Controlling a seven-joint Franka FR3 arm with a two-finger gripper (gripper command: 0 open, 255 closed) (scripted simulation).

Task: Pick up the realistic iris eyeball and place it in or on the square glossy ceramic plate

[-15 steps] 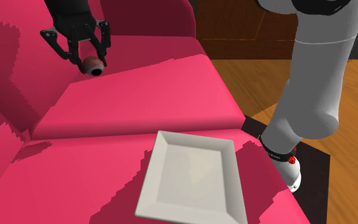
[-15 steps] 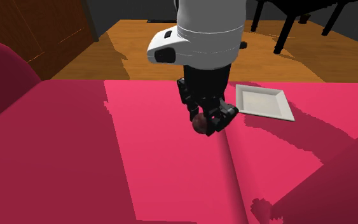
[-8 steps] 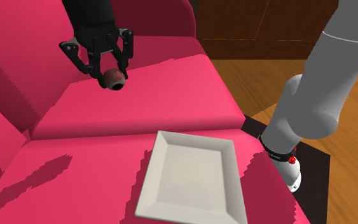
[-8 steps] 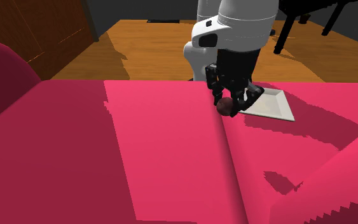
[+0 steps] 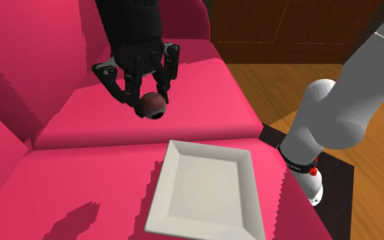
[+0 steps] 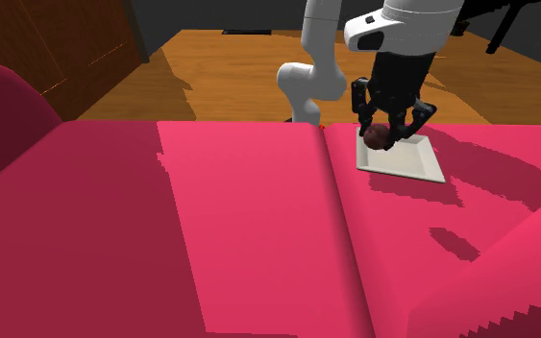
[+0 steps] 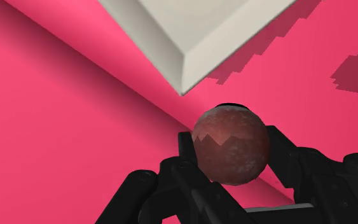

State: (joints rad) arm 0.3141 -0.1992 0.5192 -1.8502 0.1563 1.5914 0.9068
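1. The white square plate (image 5: 204, 194) sits flat on the pinkish-red couch (image 5: 81, 170) seat, closest to the shoulder camera.
2. Just past its far corner the black tool (image 5: 149, 103) hangs in the air, clenched around the eyeball (image 5: 152, 107). It's a reddish-brown ball, clear of the plate and cushions.
3. Further back is the couch backrest, with wood floor (image 5: 367, 82) at the shoulder view's right.

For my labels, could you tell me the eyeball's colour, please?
The eyeball is mottled reddish-brown; wrist view best.
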